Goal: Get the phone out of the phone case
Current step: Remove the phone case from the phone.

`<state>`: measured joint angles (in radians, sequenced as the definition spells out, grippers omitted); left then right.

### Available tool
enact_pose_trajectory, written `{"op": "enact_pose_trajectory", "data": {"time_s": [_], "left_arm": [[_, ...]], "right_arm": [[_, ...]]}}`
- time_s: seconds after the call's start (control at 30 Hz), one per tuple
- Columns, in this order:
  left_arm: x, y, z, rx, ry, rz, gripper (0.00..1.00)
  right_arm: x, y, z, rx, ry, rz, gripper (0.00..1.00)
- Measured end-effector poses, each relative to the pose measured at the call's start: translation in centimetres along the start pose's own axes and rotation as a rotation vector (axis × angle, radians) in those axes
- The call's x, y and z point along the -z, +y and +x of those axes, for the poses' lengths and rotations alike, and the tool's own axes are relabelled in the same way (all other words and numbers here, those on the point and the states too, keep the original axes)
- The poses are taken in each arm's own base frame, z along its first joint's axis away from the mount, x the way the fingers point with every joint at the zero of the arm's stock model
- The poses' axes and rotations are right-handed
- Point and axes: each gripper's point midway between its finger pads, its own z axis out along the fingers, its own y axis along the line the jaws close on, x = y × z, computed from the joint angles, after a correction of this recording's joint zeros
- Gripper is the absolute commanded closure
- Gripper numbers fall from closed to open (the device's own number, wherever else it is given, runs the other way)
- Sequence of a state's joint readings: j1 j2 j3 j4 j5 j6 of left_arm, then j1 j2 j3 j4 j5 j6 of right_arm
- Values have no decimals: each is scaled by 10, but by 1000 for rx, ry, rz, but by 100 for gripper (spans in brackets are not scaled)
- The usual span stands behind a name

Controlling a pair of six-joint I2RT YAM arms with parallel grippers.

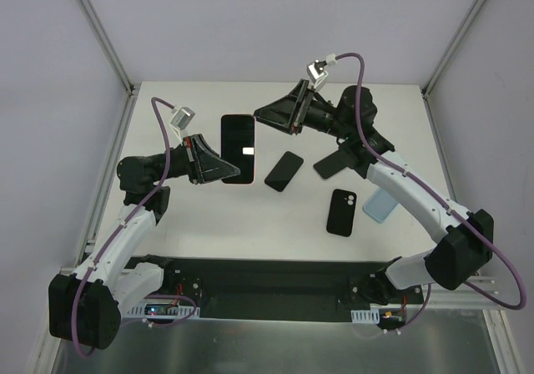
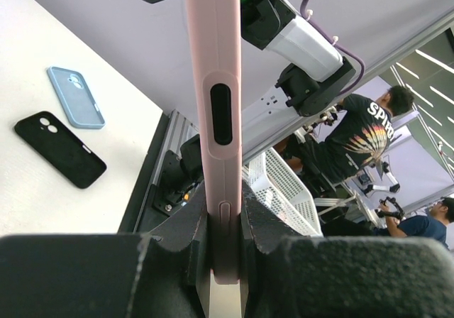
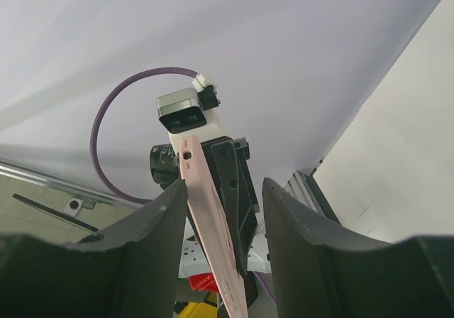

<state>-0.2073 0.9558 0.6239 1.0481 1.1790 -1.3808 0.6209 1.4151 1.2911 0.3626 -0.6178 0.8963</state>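
- Top external: left gripper point(image 1: 242, 172) clenched on the edge of the pink phone case point(image 2: 216, 84)
- right gripper point(image 1: 261, 115) jaws released around its corner; better to peel the lip than pinch the phone point(image 1: 238, 144)

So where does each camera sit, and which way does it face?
Top external: above and behind the arms, looking down on the table; shows both arms, left gripper and right gripper.
Left wrist: on the left arm, looking along its fingers, clamped on the pink-cased phone.
Right wrist: on the right arm, looking between its parted fingers at that phone's edge.
Shared: all three see that phone; top and left wrist see the black case and blue case.
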Motion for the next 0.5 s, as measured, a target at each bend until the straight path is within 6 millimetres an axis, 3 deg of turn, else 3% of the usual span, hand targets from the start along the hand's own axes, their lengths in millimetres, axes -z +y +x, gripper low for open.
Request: {"op": "enact_pose_trajectory", "data": {"time_s": [0.5], "left_arm": [[3,4,2,42,15,-12,100]], "right_arm": [[-4,-12,2,131,15,106,53]]}}
